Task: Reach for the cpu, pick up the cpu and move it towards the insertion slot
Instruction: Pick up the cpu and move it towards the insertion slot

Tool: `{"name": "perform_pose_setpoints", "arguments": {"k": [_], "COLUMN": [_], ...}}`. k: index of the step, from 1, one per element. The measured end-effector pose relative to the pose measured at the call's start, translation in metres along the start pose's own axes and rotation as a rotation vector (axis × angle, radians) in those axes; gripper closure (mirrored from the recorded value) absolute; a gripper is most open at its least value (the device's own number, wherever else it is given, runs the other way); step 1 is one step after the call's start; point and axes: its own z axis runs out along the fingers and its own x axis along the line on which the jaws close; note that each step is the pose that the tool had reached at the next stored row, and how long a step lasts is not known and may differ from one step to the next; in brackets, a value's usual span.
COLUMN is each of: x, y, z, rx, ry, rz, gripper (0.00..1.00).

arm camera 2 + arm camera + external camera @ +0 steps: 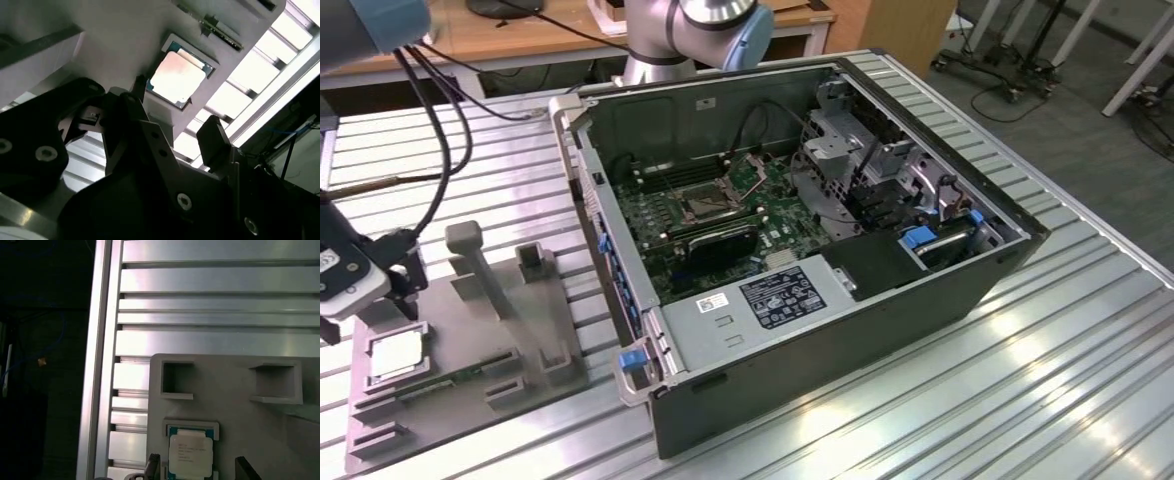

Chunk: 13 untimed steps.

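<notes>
The gripper (408, 300) hung at the exterior view's left, over the grey fixture (447, 335) on the slatted table (1014, 400). It was directly above the cpu (396, 356) and clear of it. The fingers were spread wide and held nothing. In the second wrist view a fingertip (140, 86) stood off each side of the cpu (177, 77). The first wrist view showed the cpu (190, 455) lying flat, metal face up, in a square pocket of the fixture. A memory stick (454, 378) lay just in front of it in the exterior view. The insertion slot (703, 205) sat well apart to the right, on the green board inside the open case (881, 320).
</notes>
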Motion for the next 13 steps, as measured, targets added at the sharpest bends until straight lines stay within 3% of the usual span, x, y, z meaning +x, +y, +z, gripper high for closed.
{"name": "perform_pose_setpoints", "arguments": {"k": [13], "x": [0.0041], "y": [-0.0055], "z": [0.0232], "rx": [0.0001], "ry": [0.0003], "rz": [0.0], "gripper": [0.32]}}
